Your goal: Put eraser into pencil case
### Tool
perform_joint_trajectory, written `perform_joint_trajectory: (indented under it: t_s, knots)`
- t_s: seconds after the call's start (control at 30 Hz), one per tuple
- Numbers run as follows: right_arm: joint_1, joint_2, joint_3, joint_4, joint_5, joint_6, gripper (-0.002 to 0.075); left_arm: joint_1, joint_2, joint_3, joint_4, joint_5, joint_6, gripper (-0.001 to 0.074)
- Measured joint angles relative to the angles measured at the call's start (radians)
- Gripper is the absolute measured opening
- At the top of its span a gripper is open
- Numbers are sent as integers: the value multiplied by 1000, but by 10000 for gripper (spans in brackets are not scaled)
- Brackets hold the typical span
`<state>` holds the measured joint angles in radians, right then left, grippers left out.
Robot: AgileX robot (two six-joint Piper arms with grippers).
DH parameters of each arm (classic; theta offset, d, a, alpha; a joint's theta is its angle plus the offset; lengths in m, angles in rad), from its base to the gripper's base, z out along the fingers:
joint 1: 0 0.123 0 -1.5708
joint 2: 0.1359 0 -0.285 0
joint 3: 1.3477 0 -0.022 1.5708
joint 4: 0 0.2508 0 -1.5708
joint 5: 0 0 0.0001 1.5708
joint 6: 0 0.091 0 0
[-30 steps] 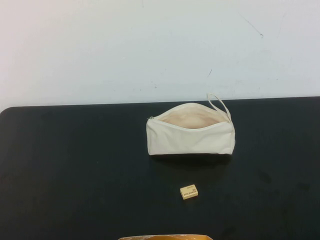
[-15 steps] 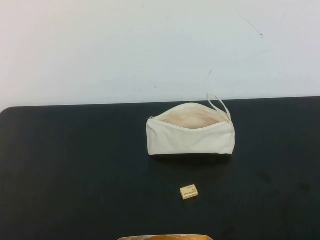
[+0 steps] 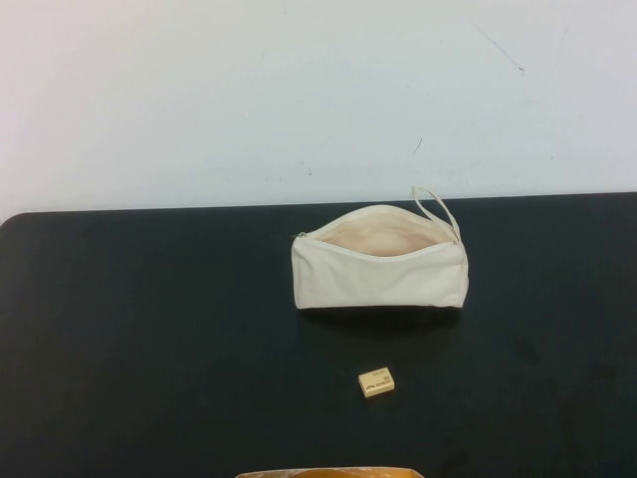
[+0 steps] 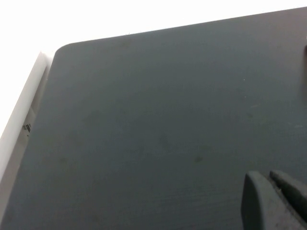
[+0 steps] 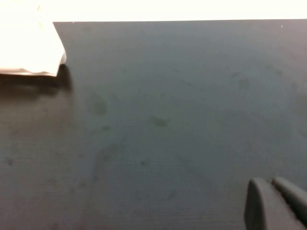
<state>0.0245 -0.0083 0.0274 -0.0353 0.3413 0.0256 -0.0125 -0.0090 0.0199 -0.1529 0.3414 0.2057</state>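
- High view: the black table (image 3: 149, 349) runs edge to edge, with a rounded far-left corner under the white wall (image 3: 249, 100); wide bare surface lies left and right of the two items.
- Case (image 3: 379, 263) sits right of centre toward the far edge, zip gaping, beige lining showing, loop strap (image 3: 438, 211) at its right end.
- Eraser (image 3: 376, 382) lies flat on the table, near the case on its near side, apart from it, nothing between them.
- A tan-orange object (image 3: 328, 472) pokes in at the near edge; I cannot tell what it is.
- Dark print on the eraser is too small to read.
- Left gripper (image 4: 276, 201) hangs over bare table well short of the rounded corner; its fingers look pressed together.
- Right gripper (image 5: 274, 203) hangs over bare table, the case's end (image 5: 29, 48) well off; its fingers also look closed, holding nothing.
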Motion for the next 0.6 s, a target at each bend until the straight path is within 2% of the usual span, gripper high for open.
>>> perform_joint_trajectory:
  t_s: [0.13,0.2,0.27,0.3,0.4,0.47,0.6]
  knots:
    - [0,0,0,16,0,0,-1,0,0,0,0,0,0,-1]
    - [0,0,0,93,0,8,-1,0,0,0,0,0,0,-1]
    - [0,0,0,245,2,43,-1,0,0,0,0,0,0,-1]
    - [0,0,0,450,2,77,-1,0,0,0,0,0,0,-1]
    - [0,0,0,647,-32,90,-1,0,0,0,0,0,0,-1]
    - [0,0,0,705,-66,94,-1,0,0,0,0,0,0,-1]
    - [0,0,0,709,-111,44,-1,0,0,0,0,0,0,-1]
